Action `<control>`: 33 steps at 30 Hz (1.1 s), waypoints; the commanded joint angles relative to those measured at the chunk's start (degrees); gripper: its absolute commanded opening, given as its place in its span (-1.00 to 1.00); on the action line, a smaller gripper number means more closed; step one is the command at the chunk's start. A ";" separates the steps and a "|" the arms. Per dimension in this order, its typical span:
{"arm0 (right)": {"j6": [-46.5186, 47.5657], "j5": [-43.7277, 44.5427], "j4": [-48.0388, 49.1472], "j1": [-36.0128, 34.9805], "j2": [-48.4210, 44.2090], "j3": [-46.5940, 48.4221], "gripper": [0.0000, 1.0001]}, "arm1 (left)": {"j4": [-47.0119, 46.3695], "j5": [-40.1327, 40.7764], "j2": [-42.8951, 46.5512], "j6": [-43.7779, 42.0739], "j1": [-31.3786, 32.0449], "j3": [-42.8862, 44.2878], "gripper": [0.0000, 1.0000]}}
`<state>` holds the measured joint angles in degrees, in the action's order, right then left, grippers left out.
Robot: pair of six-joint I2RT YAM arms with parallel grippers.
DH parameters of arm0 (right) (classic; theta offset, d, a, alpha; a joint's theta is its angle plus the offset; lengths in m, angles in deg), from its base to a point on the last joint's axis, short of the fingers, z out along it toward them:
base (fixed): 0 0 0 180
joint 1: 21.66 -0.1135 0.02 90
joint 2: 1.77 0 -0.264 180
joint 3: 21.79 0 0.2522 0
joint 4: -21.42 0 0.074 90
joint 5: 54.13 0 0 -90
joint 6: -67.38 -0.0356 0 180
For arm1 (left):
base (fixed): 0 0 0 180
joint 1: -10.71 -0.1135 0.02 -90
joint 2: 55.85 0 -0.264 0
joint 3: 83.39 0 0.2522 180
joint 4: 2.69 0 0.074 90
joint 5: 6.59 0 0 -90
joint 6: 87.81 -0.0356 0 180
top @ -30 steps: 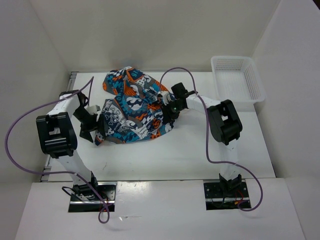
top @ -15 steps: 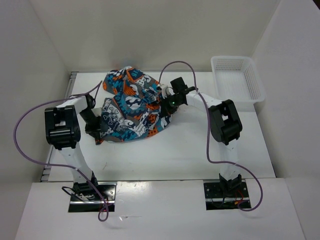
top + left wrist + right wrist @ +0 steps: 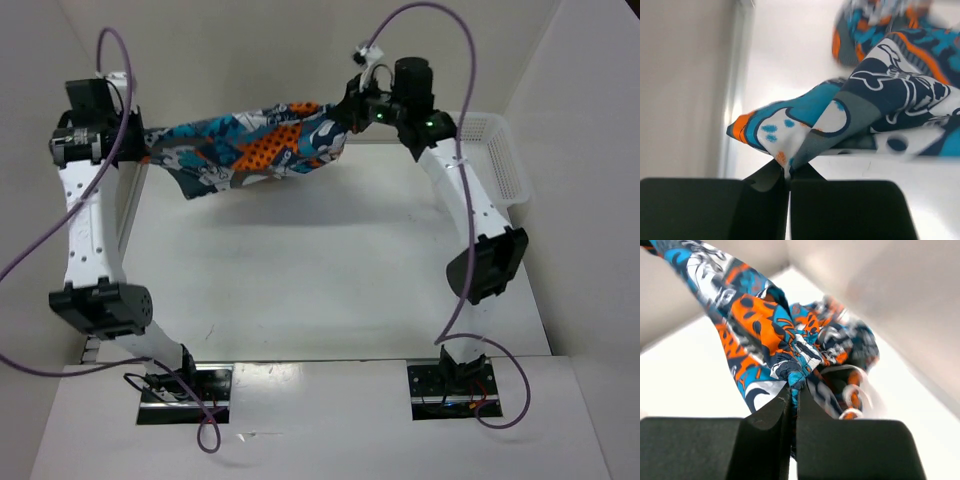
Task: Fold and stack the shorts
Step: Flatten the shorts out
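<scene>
Now, seen from above, the shorts [image 3: 250, 150] are off the surface [image 3: 320, 280]. Half a second ago they lay bunched on it in the upper middle. They hang as a sagging band across the upper part of the frame. The left gripper [image 3: 140, 142], earlier low at the heap's left edge, is raised at the upper left and pinches the cloth's left end. The right gripper [image 3: 350, 110] has climbed to the upper middle and pinches the right end. Both arms stand tall along the sides, so the whole middle of the surface lies open under the cloth. The white basket [image 3: 505, 160] sits at the right edge beside the right arm, where it was before.

From the left wrist, the gripper [image 3: 788, 175] is closed tight on a corner of fabric. The rest trails to the upper right, and a wall is close on the left.

From the right wrist, the gripper [image 3: 794, 395] is closed on a bunched fold. The cloth runs off to the upper left, with a wall at the upper right.
</scene>
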<state>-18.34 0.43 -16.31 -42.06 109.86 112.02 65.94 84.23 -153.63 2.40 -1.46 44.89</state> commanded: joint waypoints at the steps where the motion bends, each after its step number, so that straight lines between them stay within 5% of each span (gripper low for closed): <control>1: 0.12 -2.09 1.21 0.36 -9.32 4.57 -1.00 | 1.91 4.88 8.10 -0.21 0.30 2.90 -1.00; 9: 3.99 0.19 -0.56 0.89 -24.08 5.55 -1.00 | -2.31 11.66 19.63 -0.21 0.30 8.44 -1.00; 17: 2.41 -0.94 1.54 2.03 -40.33 -10.78 -1.00 | -2.40 10.09 23.60 -0.21 0.30 11.26 -1.00; 26: -4.36 -0.16 7.88 2.74 -44.40 -29.68 -1.00 | 3.22 -4.59 13.07 -0.21 0.30 8.79 -1.00; 33: -7.26 4.93 13.58 2.74 -38.87 -36.98 -1.00 | 5.16 -9.17 0.41 -0.21 4.51 6.42 -1.00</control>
<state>-23.02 1.52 -9.93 -39.79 70.12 77.16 69.99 77.91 -150.13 2.42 1.28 51.65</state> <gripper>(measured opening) 0.023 0.003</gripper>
